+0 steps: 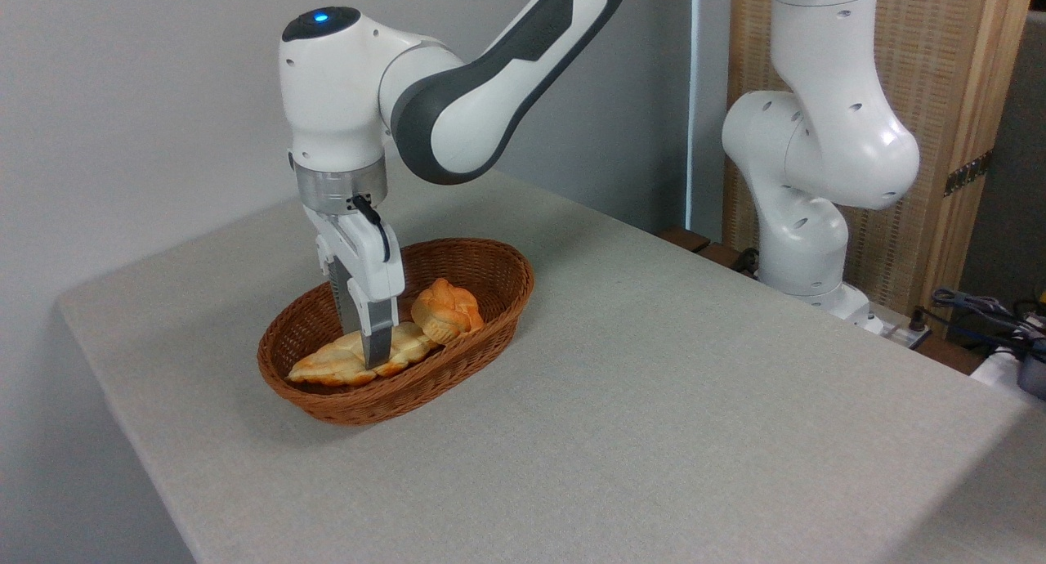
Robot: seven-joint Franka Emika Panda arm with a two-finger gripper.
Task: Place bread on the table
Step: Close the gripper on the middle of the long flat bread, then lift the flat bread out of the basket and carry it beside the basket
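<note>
Camera view, our entry: gripper (372, 353) lowered into the basket (490, 282), fingers (377, 339) at the middle of the bread (339, 366); we cannot tell whether they have closed on it. Bread lies flat along the basket floor, a bun (445, 309) just beside it. We judge it light, soft, easily crushed; hold gently across the narrow middle. Table (654, 384) around the basket lies bare.

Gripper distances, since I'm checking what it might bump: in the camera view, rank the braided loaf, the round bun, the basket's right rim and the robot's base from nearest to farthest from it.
From the gripper:
1. Braided loaf: directly at the fingertips, low in the basket's left half.
2. Round bun: just right of the fingers, inside the basket.
3. Basket's right rim: beyond the bun, to the right.
4. Robot's base: far right, at the table's back edge.
</note>
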